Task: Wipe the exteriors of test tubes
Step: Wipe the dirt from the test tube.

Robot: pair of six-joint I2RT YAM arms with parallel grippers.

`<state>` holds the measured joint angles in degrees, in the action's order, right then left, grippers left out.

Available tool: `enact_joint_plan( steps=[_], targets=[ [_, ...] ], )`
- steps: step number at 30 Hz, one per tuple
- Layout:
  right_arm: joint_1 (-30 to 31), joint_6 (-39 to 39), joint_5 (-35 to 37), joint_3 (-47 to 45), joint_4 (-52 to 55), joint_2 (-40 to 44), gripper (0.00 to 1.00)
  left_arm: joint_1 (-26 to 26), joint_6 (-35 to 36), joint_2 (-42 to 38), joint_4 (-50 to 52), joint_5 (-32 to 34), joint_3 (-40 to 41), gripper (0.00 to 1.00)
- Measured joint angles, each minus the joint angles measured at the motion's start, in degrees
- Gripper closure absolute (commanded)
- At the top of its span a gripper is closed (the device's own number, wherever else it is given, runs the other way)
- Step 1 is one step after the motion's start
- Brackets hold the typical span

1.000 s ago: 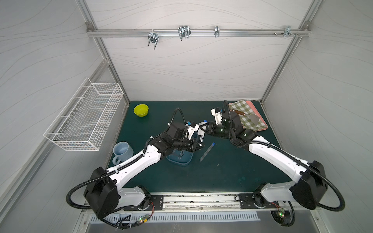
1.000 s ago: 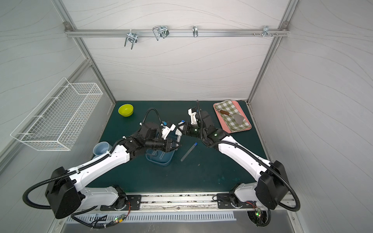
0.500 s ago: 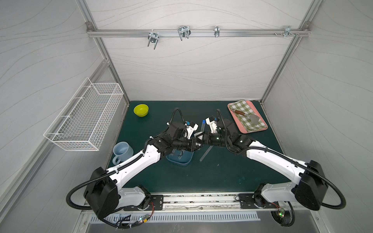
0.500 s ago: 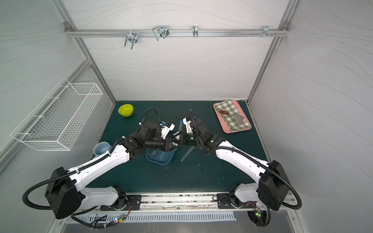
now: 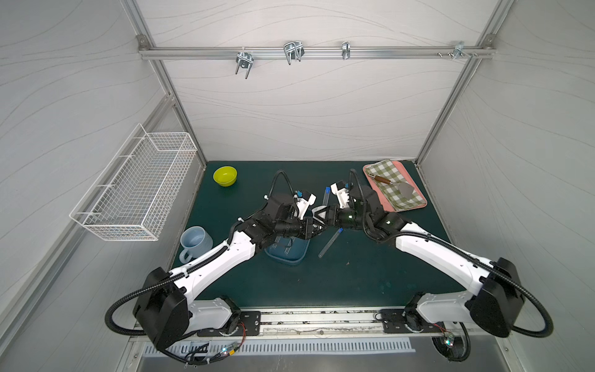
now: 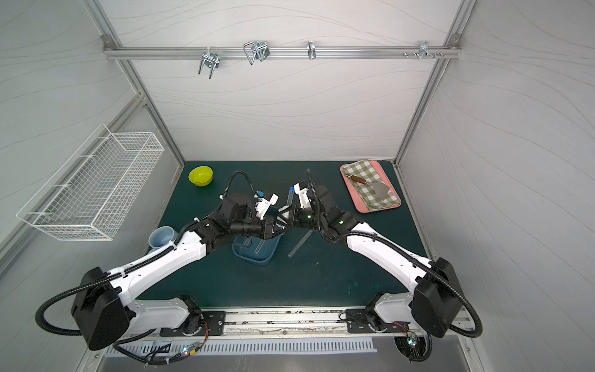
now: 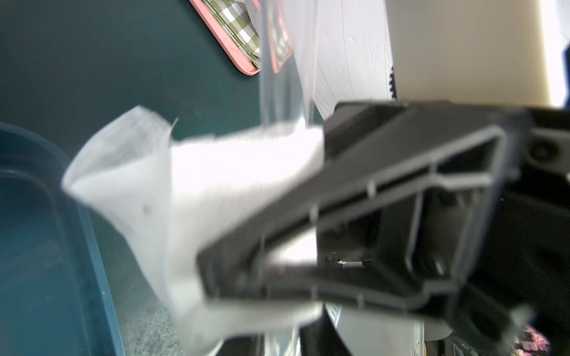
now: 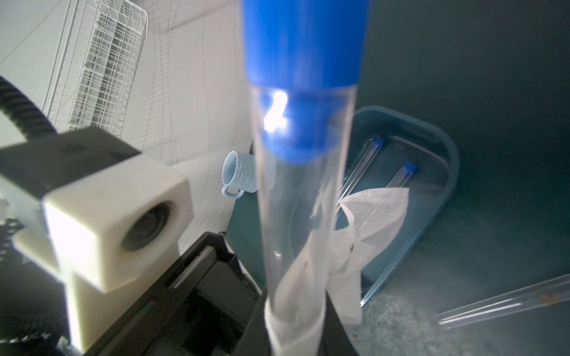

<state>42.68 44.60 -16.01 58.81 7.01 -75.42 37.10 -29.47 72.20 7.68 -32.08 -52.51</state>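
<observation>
A clear test tube with a blue cap stands upright over the middle of the mat, and my left gripper is shut on its lower end. A white gauze cloth wraps the tube's lower part. My right gripper meets it from the right, closed on the cloth around the tube. Another tube lies on the mat. Two more tubes lie in the blue tray.
A pink tray at the back right holds a checked cloth and a brown-handled metal tool. A yellow bowl sits at the back left, a pale blue mug at the left edge. A wire basket hangs on the left wall.
My right gripper moved the cloth down along the tube held in the left gripper. The cloth now wraps the tube's lower part. The left arm barely moved.
</observation>
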Motion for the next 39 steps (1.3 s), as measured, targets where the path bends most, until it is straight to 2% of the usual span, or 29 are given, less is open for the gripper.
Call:
enact_joint_plan(
  steps=[7, 11, 15, 25, 33, 39],
  targets=[
    [-4.9, -3.7, -3.4, 0.7, 2.8, 0.0, 0.85, -3.1, -1.4, -5.0, 1.1, 1.0, 3.4, 0.56],
    [-5.3, -6.3, -7.9, 0.9, 3.8, -0.1, 0.85, -5.9, -1.9, -8.3, 2.0, 1.7, 3.8, 0.54],
    [-4.6, -8.1, -12.8, 0.7, 4.2, -0.1, 0.85, -8.0, -1.7, -8.3, 3.0, 1.8, 1.9, 0.51],
    [0.9, -9.5, -18.7, -3.5, 3.6, -0.1, 0.84, -8.3, -2.8, -4.4, -0.8, -1.0, -1.1, 0.50],
    [2.9, -9.5, -19.9, -4.5, 2.3, -0.1, 0.84, -8.1, -6.4, -3.3, -8.2, -4.5, -0.1, 0.52],
    [3.1, -9.5, -19.9, -4.4, 1.6, -0.1, 0.83, -6.9, -7.3, -2.3, -9.2, -5.2, 0.4, 0.55]
  ],
)
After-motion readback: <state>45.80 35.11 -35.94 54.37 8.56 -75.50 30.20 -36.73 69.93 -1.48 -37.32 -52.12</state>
